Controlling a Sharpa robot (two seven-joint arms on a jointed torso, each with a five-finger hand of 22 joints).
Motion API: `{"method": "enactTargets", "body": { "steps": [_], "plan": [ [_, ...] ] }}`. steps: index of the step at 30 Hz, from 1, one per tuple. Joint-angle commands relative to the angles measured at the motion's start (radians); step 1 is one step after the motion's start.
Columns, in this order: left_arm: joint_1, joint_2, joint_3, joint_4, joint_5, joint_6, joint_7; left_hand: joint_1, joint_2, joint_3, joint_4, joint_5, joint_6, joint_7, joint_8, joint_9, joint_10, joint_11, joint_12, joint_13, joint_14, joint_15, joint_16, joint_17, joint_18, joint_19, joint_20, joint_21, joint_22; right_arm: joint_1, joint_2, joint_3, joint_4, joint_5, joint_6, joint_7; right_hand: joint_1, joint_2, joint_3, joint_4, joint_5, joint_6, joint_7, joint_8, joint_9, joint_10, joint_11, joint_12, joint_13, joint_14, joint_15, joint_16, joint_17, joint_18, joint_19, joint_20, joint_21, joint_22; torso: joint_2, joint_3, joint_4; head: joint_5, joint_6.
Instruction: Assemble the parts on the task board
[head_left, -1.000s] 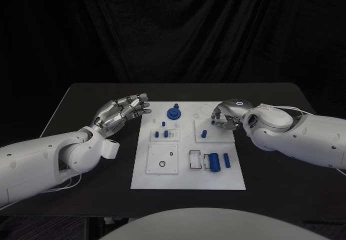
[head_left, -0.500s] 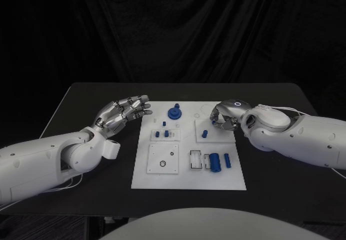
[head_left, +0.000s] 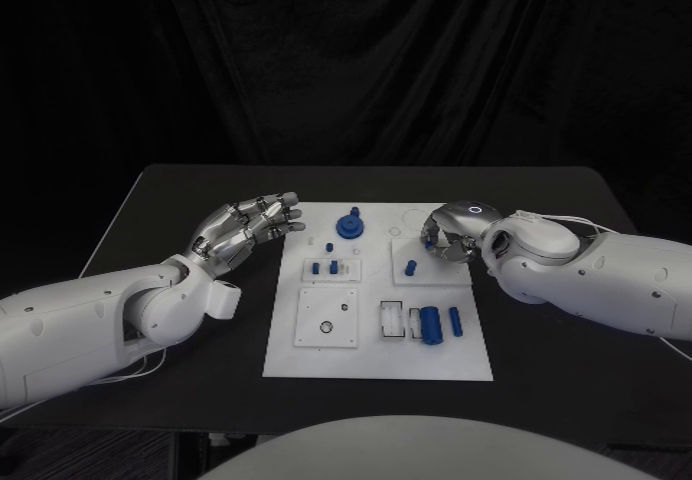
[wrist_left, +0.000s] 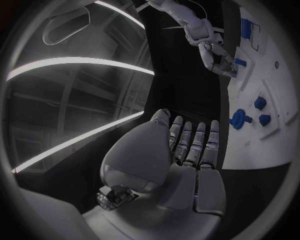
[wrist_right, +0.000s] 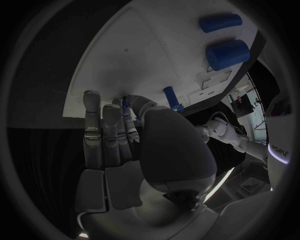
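Note:
The white task board (head_left: 375, 355) lies mid-table. Near its far edge stands a blue gear-like part (head_left: 349, 226), which the left wrist view also shows as the gear-like part (wrist_left: 239, 119). Small blue pegs (head_left: 329, 267) stand left of centre, and one peg (head_left: 410, 267) stands to the right. Two blue cylinders (head_left: 431, 325) lie near the right edge. My left hand (head_left: 245, 228) hovers open by the far left corner, fingers straight and empty. My right hand (head_left: 450, 238) curls over the far right corner. Its thumb and fingers (wrist_right: 103, 130) pinch a small blue part (wrist_right: 127, 103) close to the board.
Black table (head_left: 577, 360) surrounds the board on all sides. White inset plates (head_left: 326, 318) with holes and slots sit on the board's near half. Both white forearms reach in from the sides, and the right forearm (head_left: 606, 280) lies beside the board's right edge.
My right hand has stayed almost still. The left hand has hardly moved.

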Motion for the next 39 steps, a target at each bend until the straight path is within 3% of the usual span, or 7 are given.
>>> {"method": "enactTargets", "body": {
  "steps": [1, 9, 19, 25, 26, 31, 39],
  "plan": [
    [-0.002, 0.004, 0.001, -0.002, 0.007, 0.018, 0.04, 0.011, -0.003, 0.0, -0.008, 0.006, 0.003, 0.004, 0.005, 0.001, -0.001, 0.006, 0.005, 0.0, 0.007, 0.002, 0.005, 0.001, 0.015, 0.004, 0.003, 0.005, -0.002, -0.006, 0.001, -0.001, -0.001, 0.002, -0.01, 0.009, 0.008, -0.003, 0.017, -0.011, -0.028, 0.016, -0.003, 0.007, 0.008, 0.023, -0.004, -0.014, -0.009, 0.005, -0.005, 0.002, 0.0, -0.007, 0.007, -0.002, 0.014, 0.036, 0.0, 0.0, -0.0002, 0.002, 0.0],
    [-0.007, 0.008, 0.001, -0.008, 0.007, 0.023, 0.034, 0.016, -0.001, 0.006, -0.012, 0.007, 0.003, 0.008, 0.006, 0.0, -0.001, 0.01, 0.004, 0.0, 0.007, 0.006, 0.005, 0.001, 0.014, 0.009, 0.006, 0.006, -0.004, -0.006, 0.002, -0.001, -0.001, 0.002, -0.027, 0.012, -0.011, -0.005, 0.023, -0.008, -0.061, 0.042, -0.012, 0.02, 0.025, 0.05, -0.011, -0.031, -0.021, 0.017, -0.01, 0.005, 0.004, -0.01, 0.016, -0.006, 0.027, 0.045, 0.0, -0.0001, 0.0001, 0.002, 0.0],
    [-0.012, 0.006, 0.001, -0.012, 0.007, 0.028, 0.028, 0.019, 0.0, 0.01, -0.017, 0.007, 0.002, 0.01, 0.006, 0.0, -0.002, 0.014, 0.003, 0.0, 0.007, 0.009, 0.005, 0.001, 0.013, 0.013, 0.007, 0.007, -0.007, -0.002, -0.012, -0.001, 0.016, 0.002, -0.068, 0.009, -0.009, -0.001, 0.026, -0.013, -0.078, 0.057, -0.018, 0.03, 0.039, 0.066, -0.016, -0.042, -0.027, 0.027, -0.015, 0.01, 0.009, -0.012, 0.027, -0.01, 0.042, 0.049, 0.0, -0.0003, -0.0002, 0.011, 0.0],
    [-0.014, 0.007, 0.001, -0.016, 0.007, 0.028, 0.026, 0.01, 0.002, 0.012, -0.01, -0.004, 0.003, 0.014, 0.007, -0.001, -0.003, 0.018, 0.002, 0.0, 0.006, 0.012, 0.006, 0.001, 0.01, 0.018, 0.007, 0.007, -0.011, 0.023, -0.026, -0.001, 0.036, 0.002, -0.079, 0.006, -0.018, -0.002, 0.023, -0.007, -0.102, 0.059, -0.02, 0.033, 0.048, 0.073, -0.017, -0.057, -0.036, 0.036, -0.015, 0.016, 0.018, -0.015, 0.035, -0.01, 0.054, 0.052, 0.0, -0.0003, 0.0, 0.014, 0.0],
    [-0.014, 0.007, 0.001, -0.016, 0.007, 0.028, 0.026, -0.007, 0.005, 0.008, 0.006, -0.012, 0.002, 0.016, 0.008, -0.002, -0.004, 0.019, 0.002, 0.0, 0.004, 0.013, 0.005, 0.001, 0.007, 0.021, 0.007, 0.006, -0.016, 0.03, -0.029, -0.001, 0.041, 0.002, -0.08, 0.005, -0.019, -0.002, 0.022, -0.006, -0.106, 0.06, -0.021, 0.034, 0.051, 0.076, -0.018, -0.061, -0.038, 0.048, -0.015, 0.031, 0.038, -0.019, 0.046, -0.011, 0.079, 0.058, -0.001, -0.0004, 0.0, 0.015, 0.0],
    [-0.015, 0.009, 0.001, -0.019, 0.007, 0.028, 0.025, -0.016, 0.004, 0.004, 0.016, -0.016, 0.002, 0.017, 0.01, -0.002, -0.005, 0.02, 0.002, 0.0, 0.002, 0.014, 0.004, 0.001, 0.006, 0.022, 0.006, 0.005, -0.02, 0.059, -0.041, -0.001, 0.067, 0.002, -0.079, -0.001, -0.025, -0.002, 0.019, 0.001, -0.117, 0.063, -0.025, 0.037, 0.066, 0.095, -0.022, -0.082, -0.048, 0.122, -0.019, 0.138, 0.181, -0.043, 0.112, -0.014, 0.233, 0.093, -0.001, -0.0016, 0.0001, 0.015, 0.0],
    [-0.016, 0.012, 0.001, -0.021, 0.007, 0.026, 0.021, -0.016, 0.004, 0.004, 0.016, -0.016, 0.002, 0.017, 0.01, -0.002, -0.005, 0.02, 0.002, 0.0, 0.002, 0.014, 0.004, 0.001, 0.006, 0.022, 0.006, 0.005, -0.02, 0.077, -0.057, -0.001, 0.127, 0.002, -0.063, -0.007, -0.028, -0.004, 0.017, 0.004, -0.128, 0.068, -0.029, 0.04, 0.074, 0.105, -0.024, -0.091, -0.053, 0.136, -0.02, 0.166, 0.216, -0.049, 0.129, -0.015, 0.279, 0.103, -0.002, -0.0028, -0.0004, 0.023, 0.0]
  ]
}}
